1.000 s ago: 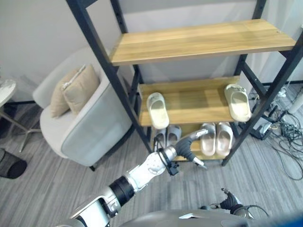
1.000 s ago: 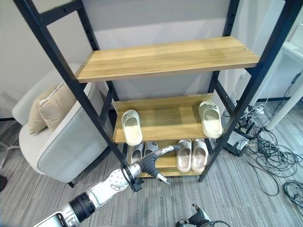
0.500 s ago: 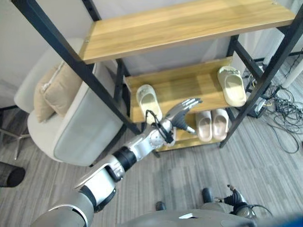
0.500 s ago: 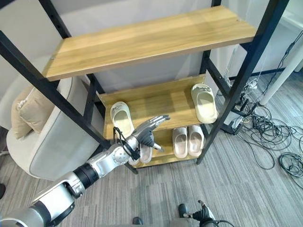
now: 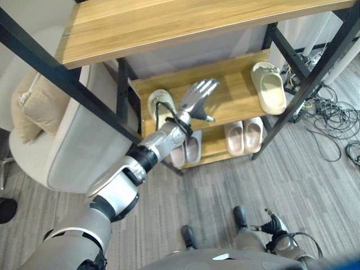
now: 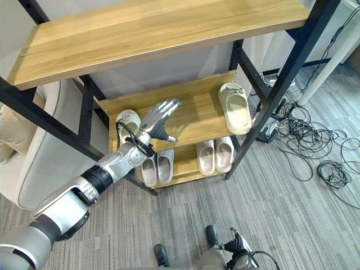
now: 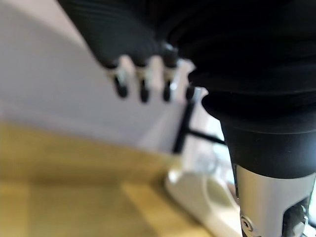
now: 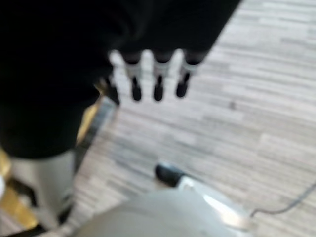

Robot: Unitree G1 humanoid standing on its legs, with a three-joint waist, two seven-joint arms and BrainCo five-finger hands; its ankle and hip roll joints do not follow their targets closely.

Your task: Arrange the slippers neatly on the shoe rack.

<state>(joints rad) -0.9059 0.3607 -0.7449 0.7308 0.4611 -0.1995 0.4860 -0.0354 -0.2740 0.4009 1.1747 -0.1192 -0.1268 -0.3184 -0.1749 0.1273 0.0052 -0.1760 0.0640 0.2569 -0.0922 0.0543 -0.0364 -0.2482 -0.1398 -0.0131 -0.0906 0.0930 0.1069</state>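
Left hand (image 5: pixel 197 97) raised over middle shelf (image 5: pixel 236 90) of shoe rack (image 6: pixel 292 67), fingers straight and spread, nothing held. One beige slipper (image 5: pixel 158 106) at shelf's left end, just beside hand; second beige slipper (image 5: pixel 268 88) at right end, well apart. Bottom shelf: grey pair (image 5: pixel 186 152), beige pair (image 5: pixel 243 136). Right hand (image 8: pixel 157 74) low over floor, fingers straight, empty. Armchair (image 5: pixel 67 152) beside rack.
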